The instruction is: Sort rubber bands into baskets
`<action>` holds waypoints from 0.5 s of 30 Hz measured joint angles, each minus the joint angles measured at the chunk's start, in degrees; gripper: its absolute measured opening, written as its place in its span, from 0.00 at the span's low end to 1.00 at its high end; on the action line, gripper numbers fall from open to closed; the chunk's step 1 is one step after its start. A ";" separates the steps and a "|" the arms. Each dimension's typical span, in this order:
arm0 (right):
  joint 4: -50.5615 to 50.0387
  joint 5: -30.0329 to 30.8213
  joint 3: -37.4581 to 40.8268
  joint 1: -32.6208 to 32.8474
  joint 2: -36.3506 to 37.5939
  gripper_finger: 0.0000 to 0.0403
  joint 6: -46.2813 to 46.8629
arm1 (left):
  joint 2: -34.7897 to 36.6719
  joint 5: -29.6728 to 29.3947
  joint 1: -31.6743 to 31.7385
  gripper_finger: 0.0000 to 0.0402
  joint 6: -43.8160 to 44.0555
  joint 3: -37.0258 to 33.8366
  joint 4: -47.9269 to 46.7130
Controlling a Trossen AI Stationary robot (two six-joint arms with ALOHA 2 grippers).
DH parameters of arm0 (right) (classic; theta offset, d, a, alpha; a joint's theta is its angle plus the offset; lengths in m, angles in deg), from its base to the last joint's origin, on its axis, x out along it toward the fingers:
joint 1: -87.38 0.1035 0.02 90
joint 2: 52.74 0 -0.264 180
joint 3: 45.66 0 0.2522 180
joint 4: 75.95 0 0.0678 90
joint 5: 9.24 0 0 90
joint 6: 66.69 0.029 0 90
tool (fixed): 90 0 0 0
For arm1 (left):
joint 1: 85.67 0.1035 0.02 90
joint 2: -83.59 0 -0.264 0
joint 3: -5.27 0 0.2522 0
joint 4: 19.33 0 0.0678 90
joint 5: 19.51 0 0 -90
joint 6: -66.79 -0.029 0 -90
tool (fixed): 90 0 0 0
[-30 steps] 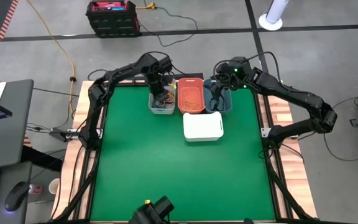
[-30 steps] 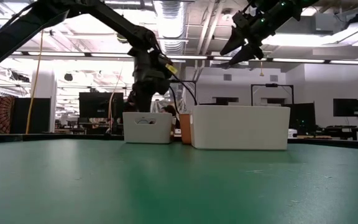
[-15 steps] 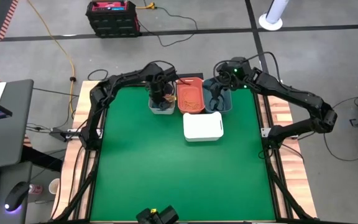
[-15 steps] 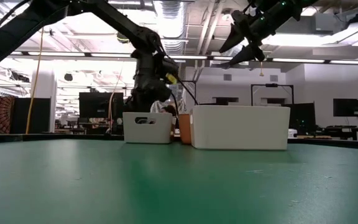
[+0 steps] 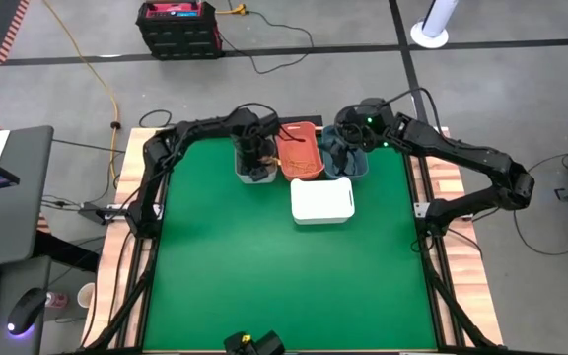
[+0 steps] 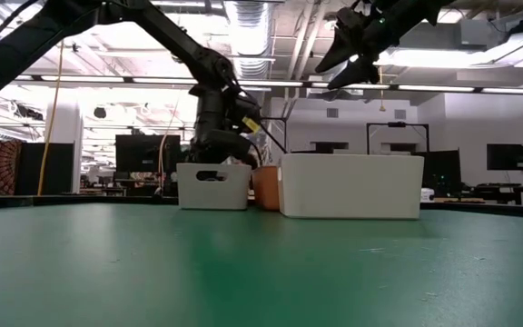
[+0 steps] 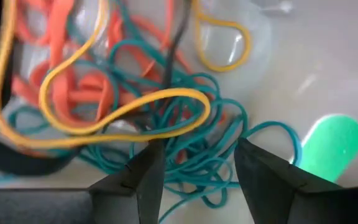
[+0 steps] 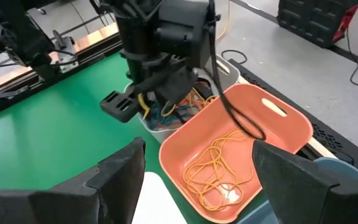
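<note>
Four baskets at the table's far edge: light grey basket, coral-orange basket and dark slate-blue basket in a row, touching or nearly so, with the white basket just in front, between the orange and blue ones. Rubber bands in the grey bin are a tangled heap of thin loops: teal, yellow-orange, red-orange, a black one or two; too knotted to count. The orange bin holds only a loose clump of yellow-orange bands. Left gripper is down inside the grey bin, fingers parted a moderate gap, tips right over the teal strands, nothing pinched between them. Right gripper hangs high above the blue/orange bins, fingers spread wide, holding nothing.
</note>
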 joint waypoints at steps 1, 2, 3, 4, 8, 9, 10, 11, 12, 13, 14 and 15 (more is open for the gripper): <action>0.21 0.00 0.00 -0.21 0.13 0.79 0.04 | 0.00 -0.27 -0.20 0.45 -1.07 0.00 0.20; 0.24 0.08 -0.04 -0.30 0.28 0.79 0.04 | 0.00 -0.50 -0.30 0.45 -2.08 0.00 0.55; 0.00 0.24 -0.29 -0.52 0.37 0.79 0.02 | 0.00 -0.59 -0.37 0.45 -3.23 0.00 0.95; 0.09 0.59 -0.76 -0.59 0.41 0.79 0.00 | 0.00 -0.74 -0.37 0.44 -4.40 0.00 1.19; 0.02 2.77 -2.51 -1.24 0.76 0.79 -1.42 | 0.00 -1.86 -0.33 0.33 -7.61 0.00 1.94; 0.22 3.18 -3.02 -1.32 0.76 0.79 -1.52 | 0.00 -2.04 -0.33 0.28 -8.13 0.00 2.08; 0.11 3.35 -3.45 -1.53 0.76 0.79 -1.57 | 0.00 -2.06 -0.33 0.22 -8.55 0.00 2.21; -0.07 3.51 -3.86 -1.90 0.76 0.79 -1.64 | 0.00 -2.06 -0.33 0.16 -8.68 0.00 2.25; 0.02 3.53 -4.29 -2.25 0.76 0.79 -1.71 | 0.00 -2.06 -0.31 0.10 -8.66 0.00 2.23; 0.13 3.54 -4.62 -2.49 0.76 0.79 -1.95 | 0.00 -2.04 -0.20 0.05 -8.42 0.00 2.17; 0.08 3.57 -4.89 -2.52 0.76 0.79 -2.20 | 0.00 -1.90 -0.02 0.03 -8.01 0.19 1.91; -0.04 3.66 -5.18 -2.64 0.76 0.79 -2.53 | 0.00 -1.48 0.18 0.02 -7.84 0.74 1.26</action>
